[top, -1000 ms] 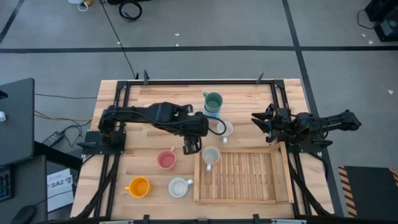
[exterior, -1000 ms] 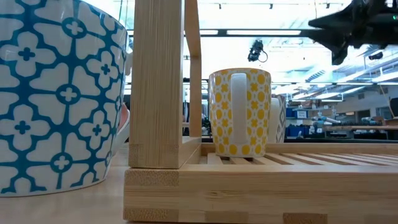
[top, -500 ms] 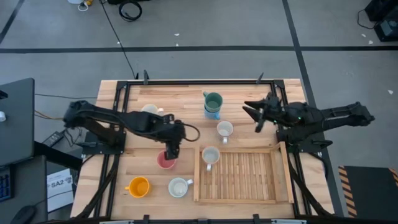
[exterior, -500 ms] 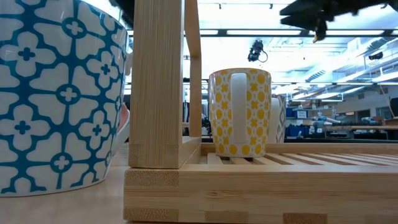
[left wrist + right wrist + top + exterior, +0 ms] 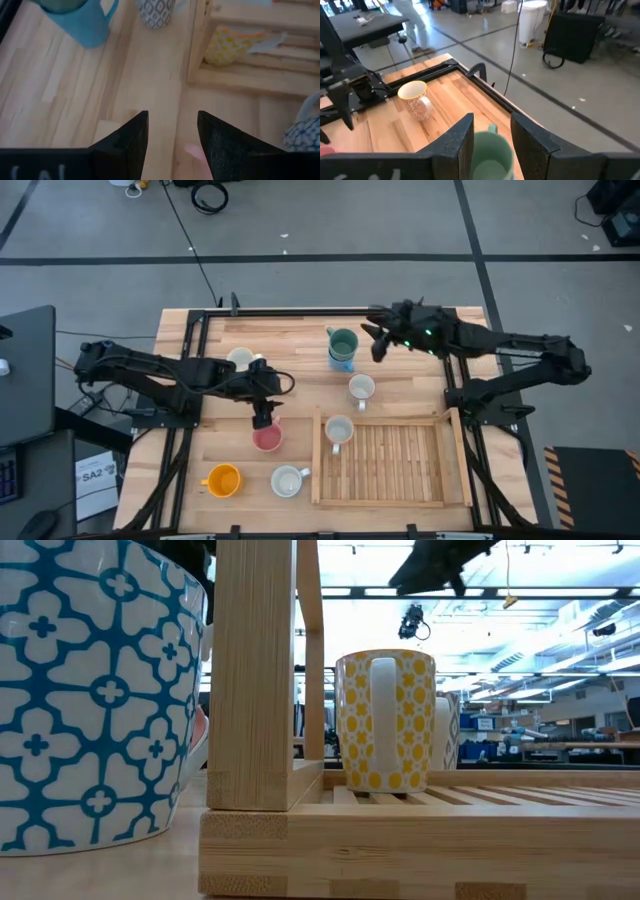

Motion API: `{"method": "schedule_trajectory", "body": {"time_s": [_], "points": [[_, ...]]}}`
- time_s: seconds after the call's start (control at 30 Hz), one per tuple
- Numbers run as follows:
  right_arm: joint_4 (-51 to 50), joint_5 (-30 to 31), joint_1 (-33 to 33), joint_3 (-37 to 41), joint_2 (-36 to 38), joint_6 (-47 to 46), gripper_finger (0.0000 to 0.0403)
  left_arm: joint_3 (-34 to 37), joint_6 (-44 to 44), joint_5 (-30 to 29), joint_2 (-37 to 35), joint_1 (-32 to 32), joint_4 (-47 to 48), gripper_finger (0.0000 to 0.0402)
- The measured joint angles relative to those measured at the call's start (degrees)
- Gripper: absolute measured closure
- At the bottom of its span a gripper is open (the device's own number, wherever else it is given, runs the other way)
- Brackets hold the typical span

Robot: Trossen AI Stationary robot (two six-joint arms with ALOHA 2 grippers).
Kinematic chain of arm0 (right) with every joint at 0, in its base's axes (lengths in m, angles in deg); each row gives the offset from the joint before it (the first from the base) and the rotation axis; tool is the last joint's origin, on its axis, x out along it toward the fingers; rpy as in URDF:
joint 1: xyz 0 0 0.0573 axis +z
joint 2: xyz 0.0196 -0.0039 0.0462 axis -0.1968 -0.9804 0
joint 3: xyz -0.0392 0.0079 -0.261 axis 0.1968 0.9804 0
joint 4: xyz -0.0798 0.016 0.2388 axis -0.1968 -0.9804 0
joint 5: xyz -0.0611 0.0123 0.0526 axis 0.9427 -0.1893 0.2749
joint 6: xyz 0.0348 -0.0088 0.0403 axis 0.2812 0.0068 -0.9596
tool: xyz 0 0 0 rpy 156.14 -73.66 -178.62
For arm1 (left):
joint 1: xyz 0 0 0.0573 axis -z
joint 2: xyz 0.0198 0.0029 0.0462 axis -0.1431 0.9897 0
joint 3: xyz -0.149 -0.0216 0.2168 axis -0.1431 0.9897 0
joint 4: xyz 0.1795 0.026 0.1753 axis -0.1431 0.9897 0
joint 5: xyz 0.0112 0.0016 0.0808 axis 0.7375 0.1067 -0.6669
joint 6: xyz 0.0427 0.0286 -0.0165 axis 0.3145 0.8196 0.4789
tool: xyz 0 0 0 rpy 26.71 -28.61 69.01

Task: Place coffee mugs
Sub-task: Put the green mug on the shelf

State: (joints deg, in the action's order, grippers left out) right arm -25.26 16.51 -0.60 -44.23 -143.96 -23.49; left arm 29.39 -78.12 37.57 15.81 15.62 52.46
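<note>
In the high view, a dark green mug [image 5: 342, 340] sits inside a blue mug [image 5: 341, 362] near the table's far edge. My right gripper [image 5: 379, 340] is open and hovers just to their right; in its wrist view the green mug [image 5: 491, 149] shows between the fingers. My left gripper [image 5: 262, 418] is open, just above the far rim of the pink mug [image 5: 267, 439], which stands on the table. A yellow-patterned mug [image 5: 338, 430] stands in the wooden tray [image 5: 400, 502]. Other mugs stand on the table: white [image 5: 361, 388], cream [image 5: 240, 360], orange [image 5: 222, 479], blue-patterned [image 5: 289, 480].
The tray's raised wooden rim [image 5: 255, 670] stands between the blue-patterned mug [image 5: 90, 690] and the yellow-patterned mug [image 5: 385, 720]. The tray's slats right of that mug are bare. Black frame rails [image 5: 320, 311] run along the table's far edge and sides.
My left gripper has drawn back from the mug in the tray toward the table's left, to a spot over the pink mug. My right gripper has swung toward the far edge and leftward, up to the green mug. No mug has moved.
</note>
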Motion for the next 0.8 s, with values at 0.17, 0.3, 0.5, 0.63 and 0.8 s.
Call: {"method": "schedule_trajectory", "body": {"time_s": [0.17, 0.3, 0.5, 0.63, 0.8], "points": [[-1.3, -7.7, -5.2, -5.8, -7.0, 1.0, 0.0267, 2.5, 0.1, 0.0, 0.1, -0.9, -2.0, 0.0225], [-5.2, -13.0, -8.8, -10.9, -12.7, 1.5, 0.0267, 4.2, 0.1, 0.1, 0.1, -0.9, -4.0, 0.0225], [-13.3, -19.3, -12.7, -18.7, -20.7, 4.0, 0.0267, 4.2, 0.0, 0.2, 0.2, -0.8, -4.5, 0.0225], [-18.1, -20.2, -13.8, -23.1, -25.0, 7.6, 0.0267, 4.2, 0.0, 0.2, 0.2, -0.8, -4.8, 0.0225], [-22.4, -20.6, -14.6, -26.8, -29.4, 11.1, 0.0267, 4.2, 0.0, 0.2, 0.2, -0.8, -4.9, 0.0225]]}}
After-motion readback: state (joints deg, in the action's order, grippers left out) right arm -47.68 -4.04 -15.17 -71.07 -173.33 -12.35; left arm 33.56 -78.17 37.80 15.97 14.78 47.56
